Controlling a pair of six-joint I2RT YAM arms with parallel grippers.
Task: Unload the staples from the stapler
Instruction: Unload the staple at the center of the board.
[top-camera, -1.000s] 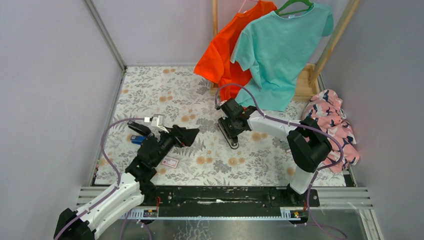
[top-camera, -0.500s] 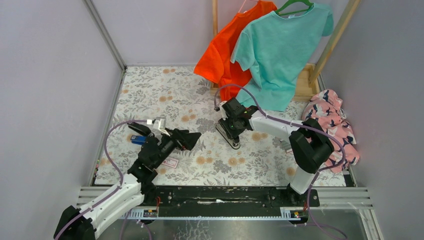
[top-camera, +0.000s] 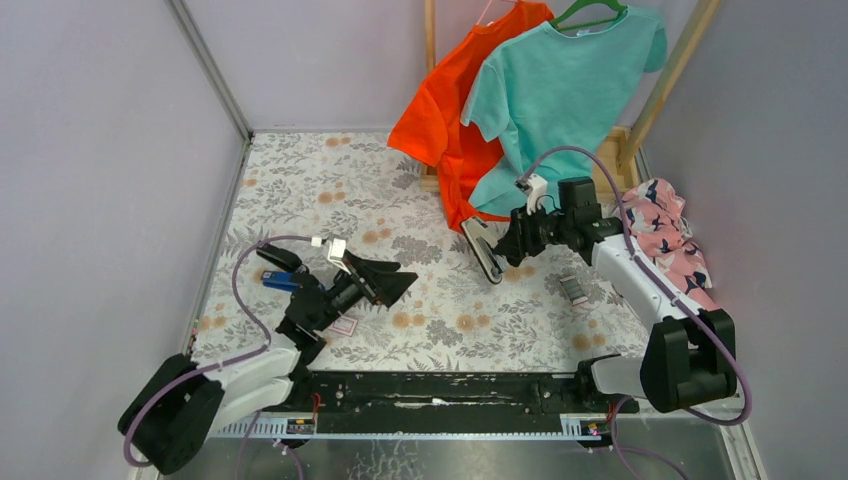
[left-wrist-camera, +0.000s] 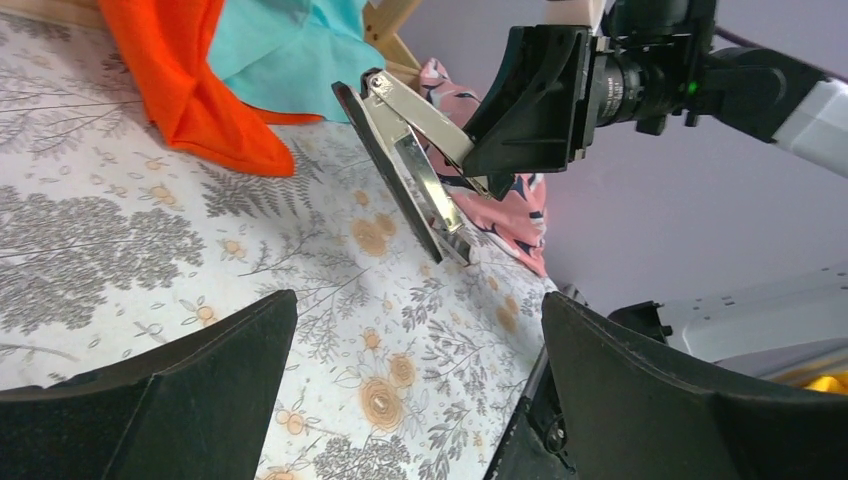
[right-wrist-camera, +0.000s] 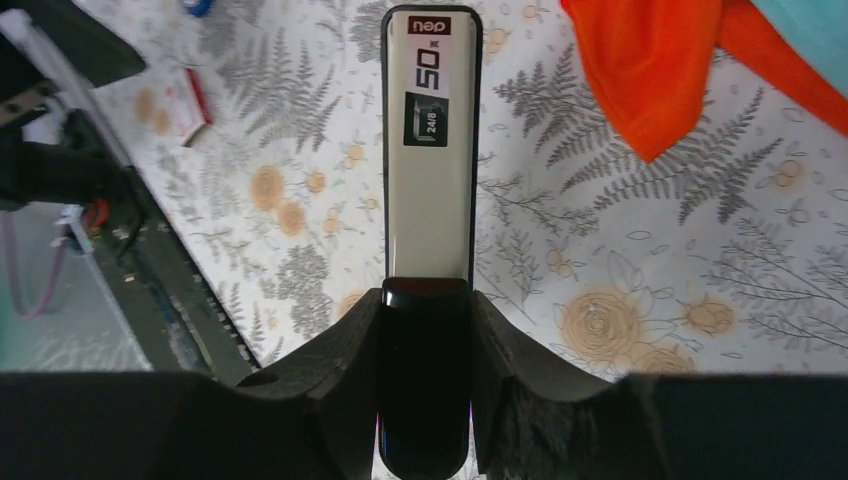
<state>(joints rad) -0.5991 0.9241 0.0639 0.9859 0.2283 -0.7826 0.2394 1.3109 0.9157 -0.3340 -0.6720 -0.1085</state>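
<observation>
Stapler (right-wrist-camera: 428, 180) front held btwn R jaws; channel contents unclear.

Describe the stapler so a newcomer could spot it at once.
Find the hanging orange shirt; just below its hem, over the floral table, the right tool grips the stapler by one end. It is a slim black bar with a silver-grey face marked 50, the only item held by a tool.

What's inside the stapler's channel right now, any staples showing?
The stapler, held in the right gripper, is hinged open, and its silver channel shows from the side. No staples are visible, but the channel's inside is hidden in every view.
</observation>
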